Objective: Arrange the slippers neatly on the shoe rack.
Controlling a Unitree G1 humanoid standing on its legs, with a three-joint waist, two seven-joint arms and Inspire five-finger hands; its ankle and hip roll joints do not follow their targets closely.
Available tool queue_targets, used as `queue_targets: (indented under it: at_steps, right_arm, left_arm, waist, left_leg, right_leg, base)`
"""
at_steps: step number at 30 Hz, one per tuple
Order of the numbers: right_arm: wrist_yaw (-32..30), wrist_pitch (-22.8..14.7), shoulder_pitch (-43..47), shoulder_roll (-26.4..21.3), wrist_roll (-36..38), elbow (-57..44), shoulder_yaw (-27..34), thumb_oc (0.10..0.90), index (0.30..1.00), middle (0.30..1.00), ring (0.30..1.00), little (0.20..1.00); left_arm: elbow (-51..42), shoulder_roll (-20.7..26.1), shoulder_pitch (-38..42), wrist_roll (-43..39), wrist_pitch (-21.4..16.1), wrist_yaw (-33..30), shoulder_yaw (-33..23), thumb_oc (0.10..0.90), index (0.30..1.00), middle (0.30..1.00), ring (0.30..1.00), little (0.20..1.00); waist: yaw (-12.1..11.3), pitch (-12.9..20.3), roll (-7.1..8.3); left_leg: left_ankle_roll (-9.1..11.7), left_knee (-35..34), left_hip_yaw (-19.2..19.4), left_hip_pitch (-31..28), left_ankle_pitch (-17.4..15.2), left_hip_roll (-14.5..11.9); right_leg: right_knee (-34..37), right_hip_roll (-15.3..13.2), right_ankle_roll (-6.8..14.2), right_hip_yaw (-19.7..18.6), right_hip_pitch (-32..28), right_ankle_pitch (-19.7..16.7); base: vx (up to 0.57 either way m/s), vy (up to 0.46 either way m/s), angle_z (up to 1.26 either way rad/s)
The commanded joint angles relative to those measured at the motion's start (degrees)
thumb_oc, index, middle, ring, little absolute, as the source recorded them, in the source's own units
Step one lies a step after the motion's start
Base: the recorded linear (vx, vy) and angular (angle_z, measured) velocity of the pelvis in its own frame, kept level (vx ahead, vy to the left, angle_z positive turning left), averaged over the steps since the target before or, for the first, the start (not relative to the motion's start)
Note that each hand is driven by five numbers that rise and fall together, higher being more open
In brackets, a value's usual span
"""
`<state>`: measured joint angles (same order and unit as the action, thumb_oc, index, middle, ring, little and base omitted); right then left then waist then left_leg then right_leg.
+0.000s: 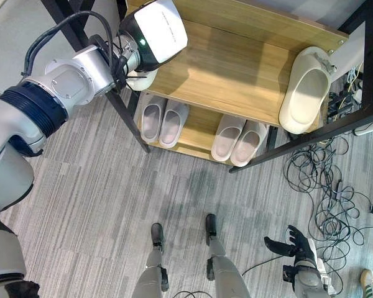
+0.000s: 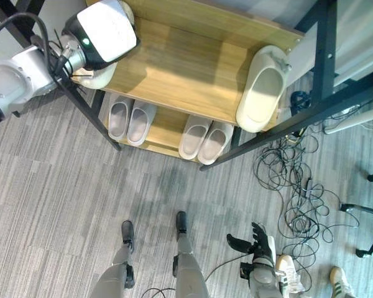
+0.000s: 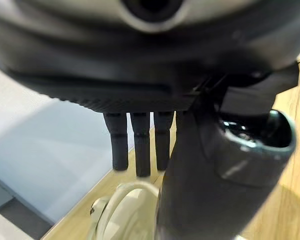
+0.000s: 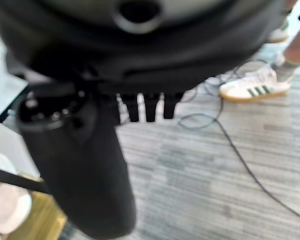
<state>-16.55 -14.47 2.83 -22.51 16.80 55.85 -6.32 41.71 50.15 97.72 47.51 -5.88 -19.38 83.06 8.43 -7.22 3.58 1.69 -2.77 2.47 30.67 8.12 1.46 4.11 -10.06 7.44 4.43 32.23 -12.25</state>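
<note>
A wooden shoe rack (image 1: 230, 68) stands ahead. One cream slipper (image 1: 306, 90) lies at the right end of its top shelf, heel towards me. A second cream slipper (image 1: 143, 79) sits at the left end, mostly hidden under my left wrist. In the left wrist view my left hand (image 3: 141, 142) hangs just above this slipper (image 3: 122, 210), fingers straight; I cannot tell whether they touch. Two pairs of slippers (image 1: 164, 120) (image 1: 239, 138) stand side by side on the lower shelf. My right hand (image 1: 296, 242) hangs low at the right, open and holding nothing.
Black metal frame posts (image 1: 127, 118) (image 1: 323, 133) cross in front of the rack. A tangle of cables (image 1: 320, 180) covers the floor at the right. A person's white sneakers (image 2: 342, 282) (image 4: 252, 86) stand near my right hand.
</note>
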Motion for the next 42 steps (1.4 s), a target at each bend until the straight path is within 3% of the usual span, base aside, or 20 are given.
queue_targets:
  at_steps: [1, 3, 4, 5, 7, 21, 31, 35, 42]
  right_arm:
    - [-2.9, -1.5, 0.3, -5.6, -0.2, -0.7, 2.5, 0.8, 0.9, 0.9, 0.9, 0.9]
    - [-2.9, -1.5, 0.5, -5.8, -0.4, -0.7, 2.4, 0.8, 0.9, 0.9, 0.9, 0.9]
    - [-3.0, -1.5, 0.6, -5.9, -0.6, -0.6, 2.2, 0.8, 0.9, 0.9, 0.9, 0.9]
    - [-3.2, -1.5, 0.6, -6.0, -0.8, -0.5, 2.1, 0.8, 0.9, 0.9, 0.9, 0.9]
    - [-3.2, -1.5, 0.5, -6.1, -0.8, -0.2, 2.2, 0.8, 0.9, 0.9, 0.9, 0.9]
    - [-2.7, -1.4, 0.0, -5.3, -0.9, 0.2, 1.5, 0.8, 0.9, 0.9, 0.9, 0.9]
    - [-1.7, -1.4, -1.0, -4.2, -0.3, 0.1, 1.0, 0.8, 0.9, 0.9, 0.9, 0.9]
    - [-1.5, -0.9, -1.1, -3.4, 0.1, -0.2, 0.8, 0.8, 0.9, 0.9, 0.9, 0.9]
    - [-1.7, -0.2, 2.4, -4.0, 0.2, 0.0, -0.8, 0.8, 0.9, 0.9, 0.9, 0.9]
  left_arm:
    - [6.7, -3.3, 10.1, 0.8, 5.2, -3.2, -6.0, 0.477, 0.415, 0.415, 0.415, 0.415]
    - [7.9, -4.0, 9.5, 0.9, 5.2, -3.2, -6.2, 0.494, 0.441, 0.441, 0.441, 0.441]
    - [8.4, -4.3, 9.4, 1.0, 5.2, -3.2, -6.1, 0.533, 0.5, 0.5, 0.5, 0.5]
    - [8.9, -4.5, 9.1, 1.0, 5.1, -3.2, -6.2, 0.707, 0.761, 0.761, 0.761, 0.761]
    - [9.3, -4.9, 9.0, 1.3, 5.2, -3.3, -6.3, 0.8, 0.9, 0.9, 0.9, 0.9]
    - [7.4, -4.1, 9.4, 0.6, 7.5, -6.8, -9.7, 0.8, 0.9, 0.9, 0.9, 0.9]
    - [-1.6, -4.4, 8.0, 0.5, 8.6, -10.6, -15.3, 0.8, 0.9, 0.9, 0.9, 0.9]
    - [-3.9, -5.7, 5.7, -0.6, 9.1, -9.2, -19.3, 0.8, 0.9, 0.9, 0.9, 0.9]
    - [5.1, -11.7, 8.1, -6.5, 9.7, -7.1, -20.3, 0.8, 0.9, 0.9, 0.9, 0.9]
  waist:
    - [-0.8, -2.1, -2.33]
    - [-0.7, -1.9, -2.28]
    - [-0.6, -1.8, -2.26]
    - [-0.4, -1.7, -2.24]
    - [-0.3, -1.6, -2.25]
    - [-0.4, -1.7, -2.19]
    - [-0.5, -2.2, -1.97]
    - [-1.1, -2.6, -1.75]
    - [-1.2, -3.9, -1.2]
  left_leg:
    - [0.9, -2.2, -2.2, -1.9, -5.8, 1.5]
    - [0.9, -2.2, -2.2, -1.8, -5.8, 1.5]
    - [0.9, -2.2, -2.3, -1.8, -5.8, 1.5]
    - [0.9, -2.2, -2.2, -1.8, -5.8, 1.5]
    - [0.9, -2.2, -2.1, -1.7, -5.8, 1.6]
    - [0.8, -2.2, -2.0, -1.4, -5.8, 1.8]
    - [0.9, -2.2, -2.2, -1.4, -5.8, 1.7]
    - [0.8, -2.2, -2.5, -1.9, -5.7, 1.8]
    - [0.9, -2.2, -2.7, -1.7, -5.1, 1.6]
  right_leg:
    - [0.9, -2.4, 7.6, 2.4, -6.5, 0.3]
    - [0.9, -2.4, 7.6, 2.3, -6.4, 0.3]
    - [0.9, -2.4, 7.6, 2.3, -6.4, 0.3]
    - [0.9, -2.4, 7.6, 2.3, -6.4, 0.3]
    - [0.9, -2.5, 7.6, 2.2, -6.4, 0.1]
    - [0.9, -2.7, 7.6, 2.3, -6.1, -0.1]
    - [0.9, -2.7, 7.6, 2.1, -6.5, 0.3]
    - [0.9, -2.7, 7.6, 2.5, -7.3, 0.6]
    - [0.9, -2.5, 7.3, 2.9, -6.9, 0.9]
  base:
    - [0.0, 0.0, 0.0]
    - [0.0, 0.0, 0.0]
    - [0.0, 0.0, 0.0]
    - [0.0, 0.0, 0.0]
    - [0.0, 0.0, 0.0]
    - [0.0, 0.0, 0.01]
    - [0.0, -0.001, 0.01]
    - [0.0, 0.0, 0.0]
    - [-0.03, -0.015, 0.02]
